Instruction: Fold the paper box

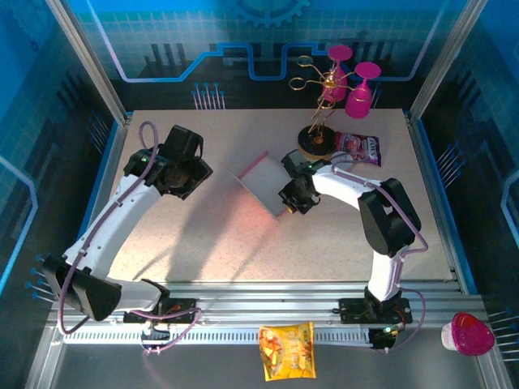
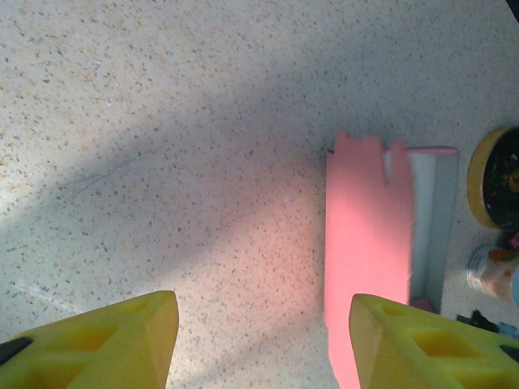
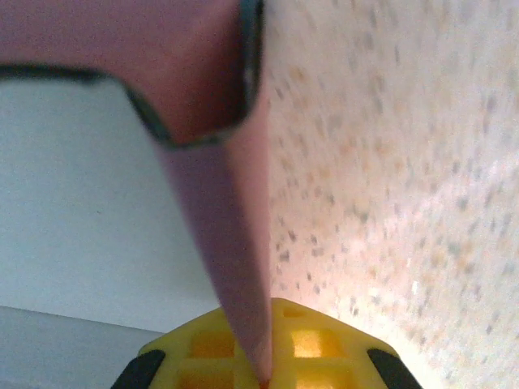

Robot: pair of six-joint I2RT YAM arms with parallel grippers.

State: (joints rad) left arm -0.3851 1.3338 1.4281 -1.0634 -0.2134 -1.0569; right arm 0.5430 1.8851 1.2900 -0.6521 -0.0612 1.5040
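R gripper (image 3: 259, 362): closed, pinching one thin pink wall of the paper box (image 1: 261, 183). The wall leaves the pads edge-on and runs straight fwd from the hand, w/ the pale inner face on one side of it and the speckled table (image 2: 162, 121) on the other. L gripper (image 2: 261, 314): open, nothing btwn the fingers, hanging over bare table. The box sits just ahead of it, off to the side of one finger (image 2: 422, 340), apart from it, no contact. The box rests on the table. Orientation: box is part-formed, approx. a shallow trough. From the L hand the long axis runs directly away, notched tab end farthest, near end partly hidden by that finger. The pink outer panel faces the hand; the pale inside w/ a raised side wall lies on the far side. From above, the axis lies diagonal btwn the two hands, one end in the R grip. Handling (est.): thin card, very light, so it will likely shift at a light push unless one hand anchors it. Panels are stiff in-plane but buckle if squeezed mid-span; creases act as hinges; the surface looks smooth, so a shallow pinch may slip. Recommended hold: flat pinch on a panel edge close to a crease, pads fully on; avoid the tabs, which bend easily.
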